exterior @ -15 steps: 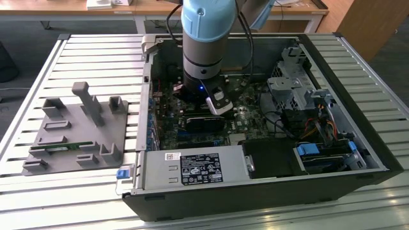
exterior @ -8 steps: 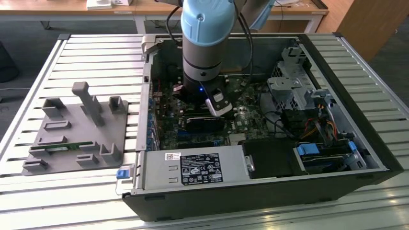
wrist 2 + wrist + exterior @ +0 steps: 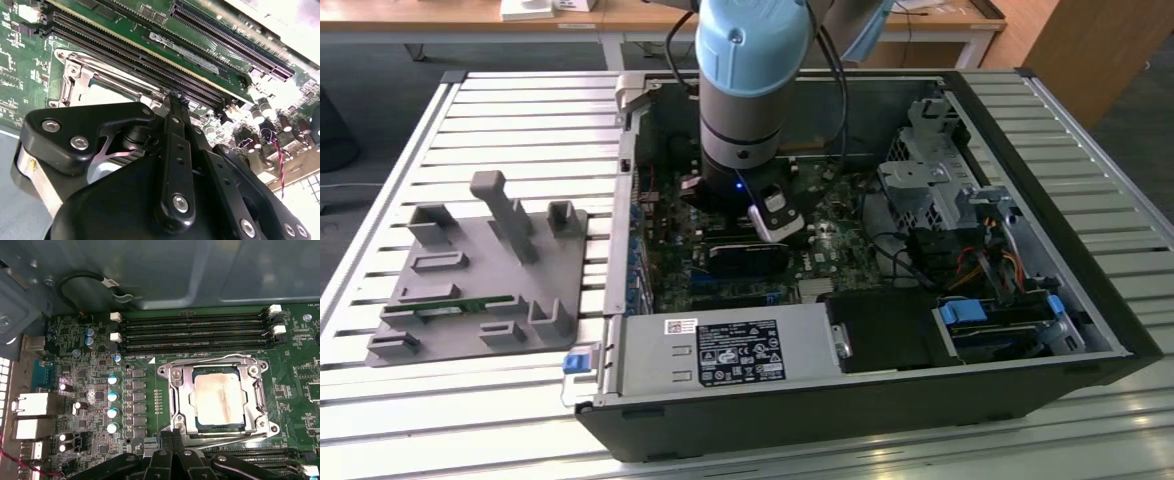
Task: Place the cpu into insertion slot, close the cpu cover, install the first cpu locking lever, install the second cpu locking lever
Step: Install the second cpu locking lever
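The cpu (image 3: 220, 397), a tan-silver square, lies in the insertion slot (image 3: 168, 373) on the green board. The cpu cover (image 3: 182, 395), a silver frame, lies flat down over its edges. One wire locking lever (image 3: 210, 360) runs along the slot's far side, and another (image 3: 235, 437) runs along the side nearest my fingers. Both lie low against the frame. My gripper (image 3: 172, 436) is shut, its tips at that nearer lever's end by the slot's corner. I cannot tell whether they pinch it. The second wrist view shows the gripper (image 3: 175, 95) beside the cover (image 3: 82, 80) and cpu (image 3: 107, 95). In the exterior view the gripper (image 3: 774, 235) reaches down into the open computer case.
Long black memory slots (image 3: 195, 330) run just beyond the socket, with capacitors (image 3: 113, 395) beside it. The case wall (image 3: 175, 270) stands behind. A power supply (image 3: 720, 355) and drive cage (image 3: 934, 180) crowd the case. A grey fixture tray (image 3: 480, 270) sits at the exterior view's left.
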`<state>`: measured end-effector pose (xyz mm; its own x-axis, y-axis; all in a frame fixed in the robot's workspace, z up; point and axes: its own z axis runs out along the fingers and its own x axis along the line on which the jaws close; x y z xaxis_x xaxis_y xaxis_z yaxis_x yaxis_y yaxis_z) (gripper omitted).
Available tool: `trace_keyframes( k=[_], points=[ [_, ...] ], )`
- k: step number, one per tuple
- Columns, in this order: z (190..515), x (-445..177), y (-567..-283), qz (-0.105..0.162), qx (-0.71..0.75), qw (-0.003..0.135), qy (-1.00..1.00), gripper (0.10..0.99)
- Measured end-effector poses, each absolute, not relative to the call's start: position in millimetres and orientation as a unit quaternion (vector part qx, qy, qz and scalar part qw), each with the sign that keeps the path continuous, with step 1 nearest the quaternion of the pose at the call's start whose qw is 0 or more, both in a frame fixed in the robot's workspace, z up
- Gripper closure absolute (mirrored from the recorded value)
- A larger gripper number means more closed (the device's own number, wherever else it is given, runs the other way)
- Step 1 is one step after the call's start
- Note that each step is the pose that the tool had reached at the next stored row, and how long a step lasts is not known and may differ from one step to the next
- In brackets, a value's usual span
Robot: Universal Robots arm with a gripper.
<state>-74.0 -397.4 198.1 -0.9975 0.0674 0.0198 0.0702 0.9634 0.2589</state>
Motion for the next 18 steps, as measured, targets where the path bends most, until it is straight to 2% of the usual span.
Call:
trace_keyframes(
  k=[13,18],
  points=[
    [200.0,-74.1,-406.4,-0.133,-0.035,0.005,-0.99,0.98],
    [197.9,-74.0,-406.4,-0.146,-0.035,0.006,-0.989,0.98]
  ],
)
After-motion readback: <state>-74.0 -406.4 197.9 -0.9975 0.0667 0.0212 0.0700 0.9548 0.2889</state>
